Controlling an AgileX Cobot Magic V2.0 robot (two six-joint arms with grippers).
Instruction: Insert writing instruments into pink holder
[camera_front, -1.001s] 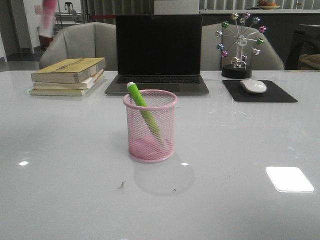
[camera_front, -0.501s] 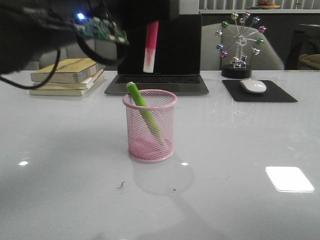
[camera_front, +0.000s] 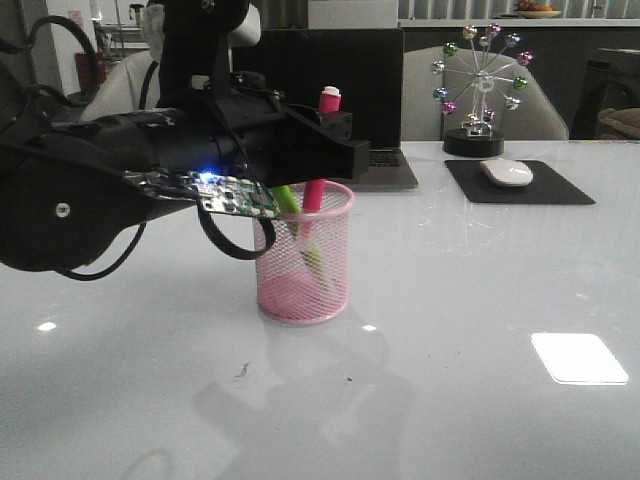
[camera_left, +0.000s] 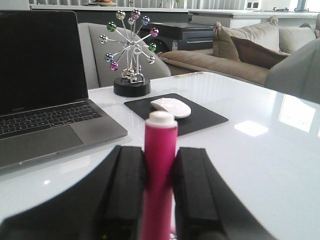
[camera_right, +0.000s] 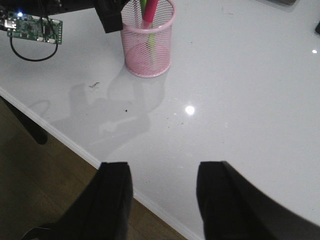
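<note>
Pink marker (camera_front: 316, 165) now stands upright with its lower part inside the pink holder (camera_front: 301, 250) at the middle of the frame, where half a second ago it hung clear above the rim. The left gripper (camera_front: 325, 140) has swung in from the upper left and is clamped on the marker's upper part, white end up. The green marker (camera_front: 288, 200) leans inside the cup already. Whether the pink tip has reached the base is hard to judge through the mesh. The right gripper (camera_right: 162, 195) holds nothing, its fingers spread apart over the table's (camera_right: 240, 75) near edge. Letting go looks like the remaining step.
</note>
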